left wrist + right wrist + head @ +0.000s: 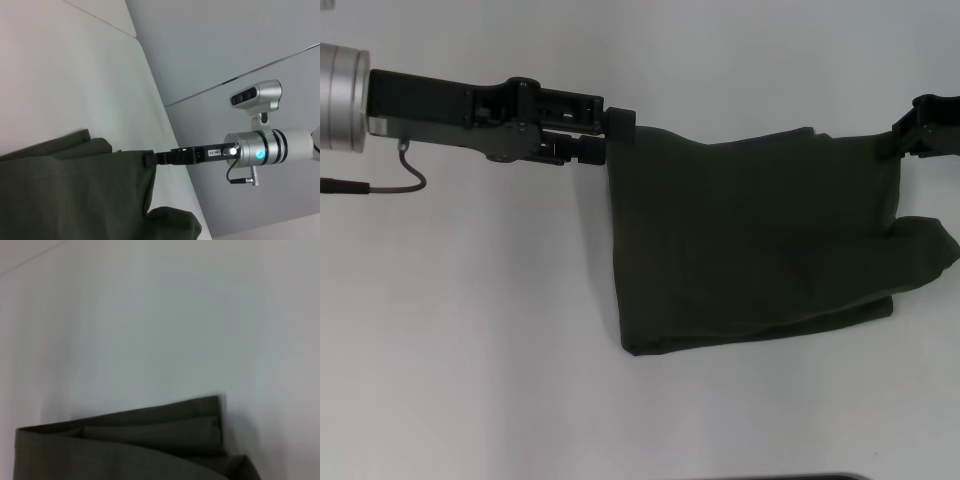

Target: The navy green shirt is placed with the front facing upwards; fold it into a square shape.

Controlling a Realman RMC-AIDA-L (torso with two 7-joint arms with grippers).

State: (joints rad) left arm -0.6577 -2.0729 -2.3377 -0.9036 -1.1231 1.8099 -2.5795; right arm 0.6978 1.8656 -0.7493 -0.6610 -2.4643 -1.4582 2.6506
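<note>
The navy green shirt point(760, 240) is folded over and spread between my two grippers, and its lower fold rests on the white table. My left gripper point(610, 135) is open at its upper left corner. At the picture's right edge, my right gripper point(902, 140) pinches the upper right corner. A bunched sleeve point(925, 245) sticks out at the right. The left wrist view shows the shirt point(75, 190) with the right gripper point(149, 159) shut on its corner. In the right wrist view only a layered edge of the shirt point(130, 440) appears. No lettering shows on the shirt.
The white table point(470, 330) lies bare to the left of and in front of the shirt. A cable point(405, 175) loops under my left arm. A dark object point(800, 477) peeks in at the table's near edge. My right wrist camera point(255, 95) shows in the left wrist view.
</note>
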